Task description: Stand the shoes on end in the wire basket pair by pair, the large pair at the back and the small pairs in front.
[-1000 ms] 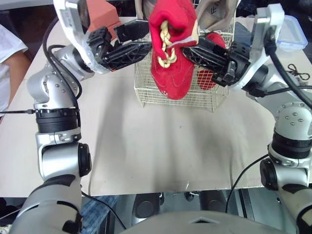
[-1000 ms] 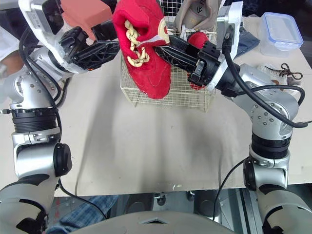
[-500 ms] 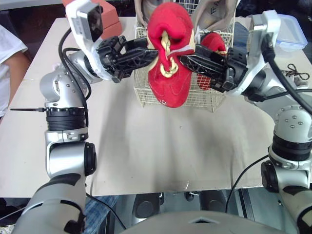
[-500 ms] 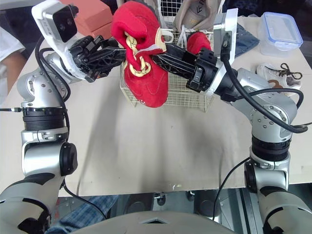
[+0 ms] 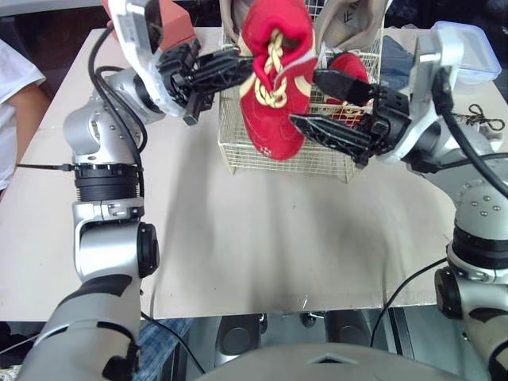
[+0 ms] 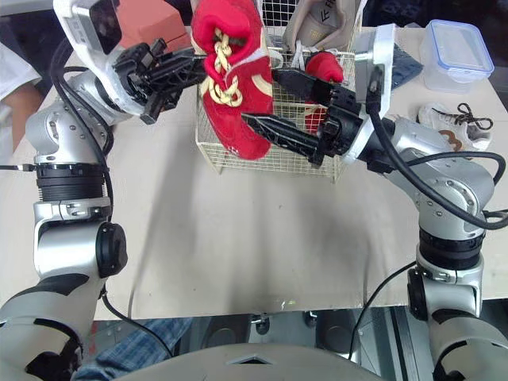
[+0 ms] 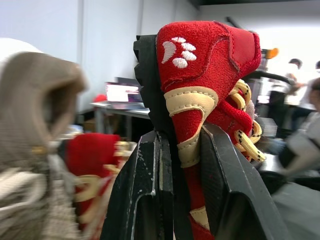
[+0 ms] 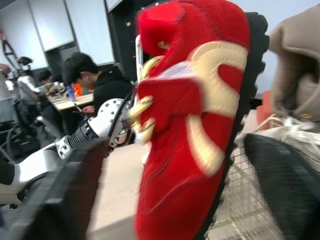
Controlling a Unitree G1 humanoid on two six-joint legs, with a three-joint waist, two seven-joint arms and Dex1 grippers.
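Left wrist view: red suede shoe with cream laces (image 7: 200,75) is pinched by left gripper (image 7: 182,142).
Right gripper (image 5: 306,98): fingers spread apart beside shoe.

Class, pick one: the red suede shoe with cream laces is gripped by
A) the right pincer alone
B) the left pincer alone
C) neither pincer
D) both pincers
B: the left pincer is clamped on the heel of the red suede shoe, while the right pincer stands spread open around it.
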